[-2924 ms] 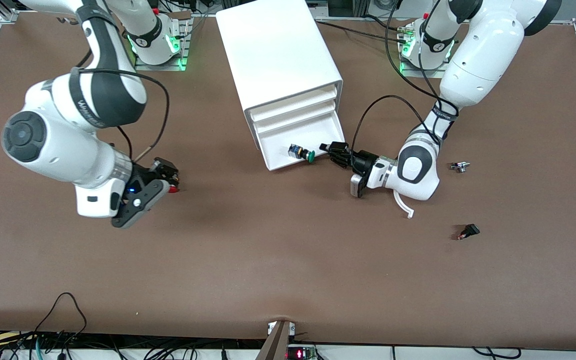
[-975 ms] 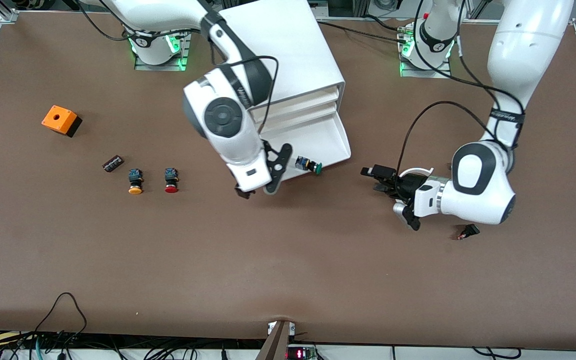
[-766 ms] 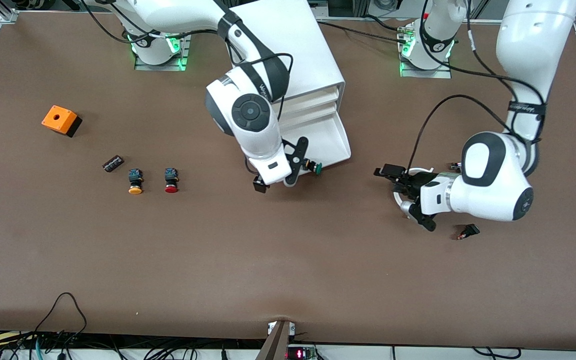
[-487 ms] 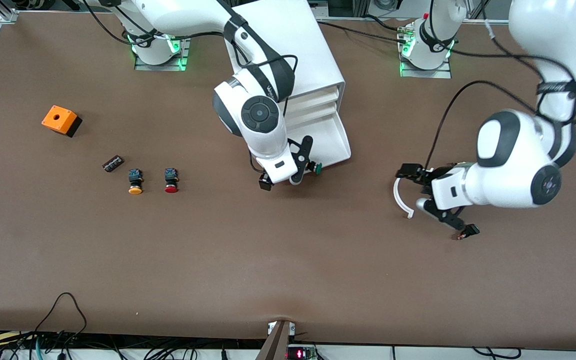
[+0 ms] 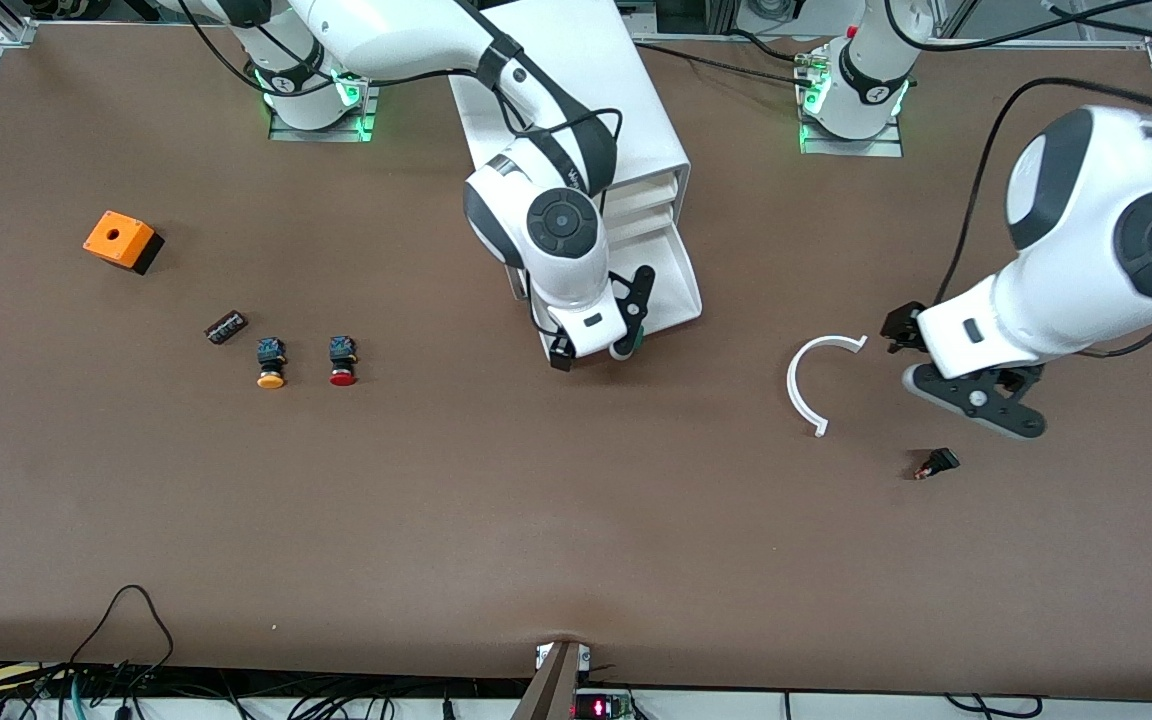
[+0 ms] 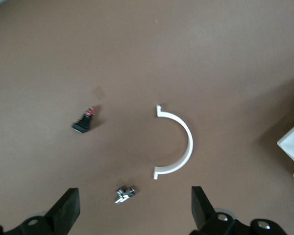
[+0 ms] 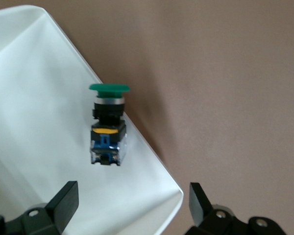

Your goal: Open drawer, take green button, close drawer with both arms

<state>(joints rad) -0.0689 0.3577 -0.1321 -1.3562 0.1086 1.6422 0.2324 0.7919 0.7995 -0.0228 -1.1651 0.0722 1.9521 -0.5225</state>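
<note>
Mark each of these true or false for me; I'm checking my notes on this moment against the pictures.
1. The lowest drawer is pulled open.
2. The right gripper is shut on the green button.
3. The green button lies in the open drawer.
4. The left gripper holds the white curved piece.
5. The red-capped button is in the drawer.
1. True: the drawer is pulled out of the cabinet.
2. False: the right gripper is open over the button, not touching it.
3. True: it lies near the drawer's front edge.
4. False: the left gripper is open; the white curved piece lies on the table.
5. False: the red-capped button is on the table beside the yellow-capped one.
</note>
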